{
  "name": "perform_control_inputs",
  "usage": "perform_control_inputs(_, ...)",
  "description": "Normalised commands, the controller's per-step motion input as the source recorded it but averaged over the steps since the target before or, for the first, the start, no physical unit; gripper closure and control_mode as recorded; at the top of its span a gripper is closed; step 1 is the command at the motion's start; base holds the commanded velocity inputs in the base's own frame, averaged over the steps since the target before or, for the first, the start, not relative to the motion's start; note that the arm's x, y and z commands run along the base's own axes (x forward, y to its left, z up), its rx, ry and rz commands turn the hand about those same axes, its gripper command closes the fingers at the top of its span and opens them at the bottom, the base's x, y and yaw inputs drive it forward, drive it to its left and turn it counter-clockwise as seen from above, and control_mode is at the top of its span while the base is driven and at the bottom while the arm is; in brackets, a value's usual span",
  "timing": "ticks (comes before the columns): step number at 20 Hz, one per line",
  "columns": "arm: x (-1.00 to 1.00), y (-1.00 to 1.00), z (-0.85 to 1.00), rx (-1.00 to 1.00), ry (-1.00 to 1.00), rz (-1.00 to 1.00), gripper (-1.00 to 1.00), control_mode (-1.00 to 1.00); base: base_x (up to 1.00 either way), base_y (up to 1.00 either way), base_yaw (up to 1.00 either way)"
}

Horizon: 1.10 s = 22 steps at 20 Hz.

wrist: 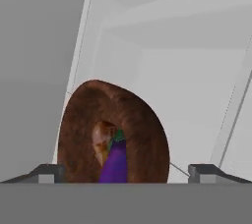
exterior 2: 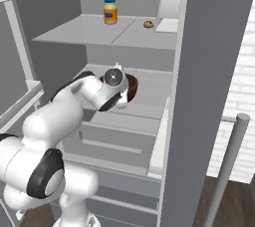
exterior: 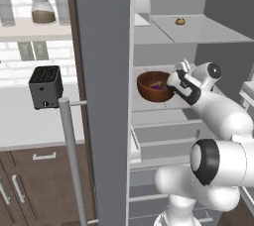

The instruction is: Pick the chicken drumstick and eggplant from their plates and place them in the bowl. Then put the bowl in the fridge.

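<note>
Jaws spread wide beside bowl — hand view, seemingly: drumstick, eggplant inside.

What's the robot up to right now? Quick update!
Gripper open, at the bowl on the fridge shelf. Eggplant and drumstick inside. Nothing blocking.

Large brown wooden bowl: mostly hidden behind white arm in right base view. Glossy purple eggplant: lower end cut off in hand view. Golden-brown chicken drumstick: partly covered by eggplant. End effector: fingers spread wide.
</note>
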Motion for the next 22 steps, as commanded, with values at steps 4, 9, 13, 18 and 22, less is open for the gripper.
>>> perform_control_inputs(4, -0.70, 0.00, 0.48, 0.00, -0.11, 0.00, -1.00, -1.00, 0.00, 0.00, 0.00)
perform_control_inputs(9, -0.74, 0.08, 0.31, -0.10, 0.00, 0.00, -1.00, -1.00, 0.00, 0.00, 0.00)
perform_control_inputs(13, -0.51, 0.06, 0.45, -0.23, 0.08, 0.04, -1.00, -1.00, 0.00, 0.00, 0.00)
perform_control_inputs(18, -0.39, -0.02, 0.15, -0.33, 0.10, 0.16, -1.00, -1.00, 0.00, 0.00, 0.00)
perform_control_inputs(22, -0.69, -0.12, 0.07, -0.28, 0.00, 0.27, -1.00, -1.00, 0.00, 0.00, 0.00)
